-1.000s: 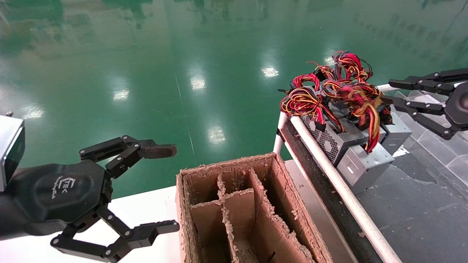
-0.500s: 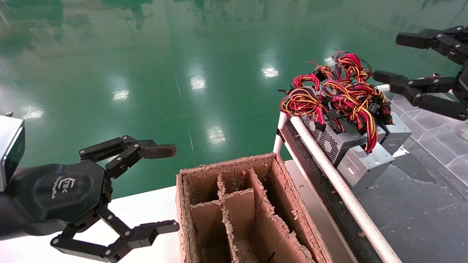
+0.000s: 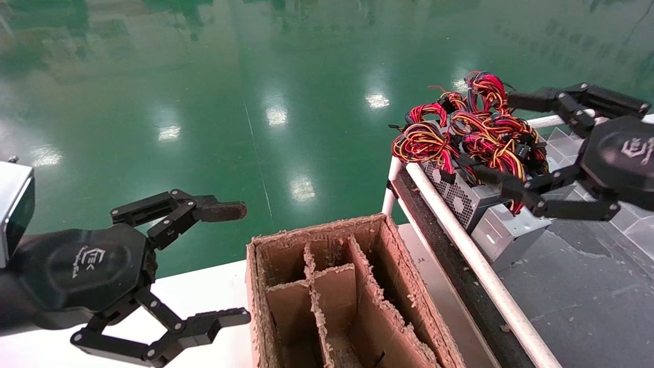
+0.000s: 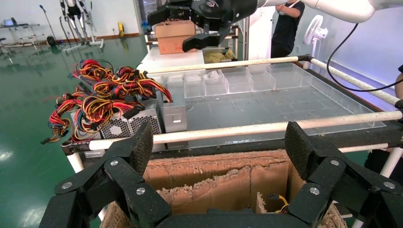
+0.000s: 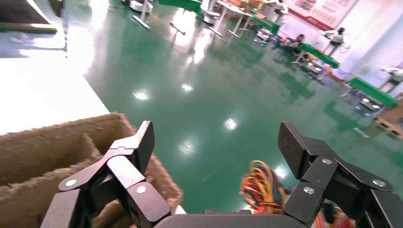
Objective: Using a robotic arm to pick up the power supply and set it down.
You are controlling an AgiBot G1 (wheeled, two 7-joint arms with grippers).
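Supplies (image 3: pixel 477 202) sit bunched in the tray's (image 3: pixel 572 286) far left corner against the rail (image 3: pixel 460 240), wires (image 3: pixel 470 135) piled on top. Right gripper (image 3: pixel 511 140) hangs wide over the bundle, probably to straddle a box. Left gripper (image 3: pixel 227 263), wide too, waits beside the carton (image 3: pixel 388 286).

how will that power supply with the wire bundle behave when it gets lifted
The power supply looks like a rigid metal box, probably heavy for its size. Its wires seem loose and tangled with neighbouring bundles, so they may flop and snag. The open right gripper hovers above.
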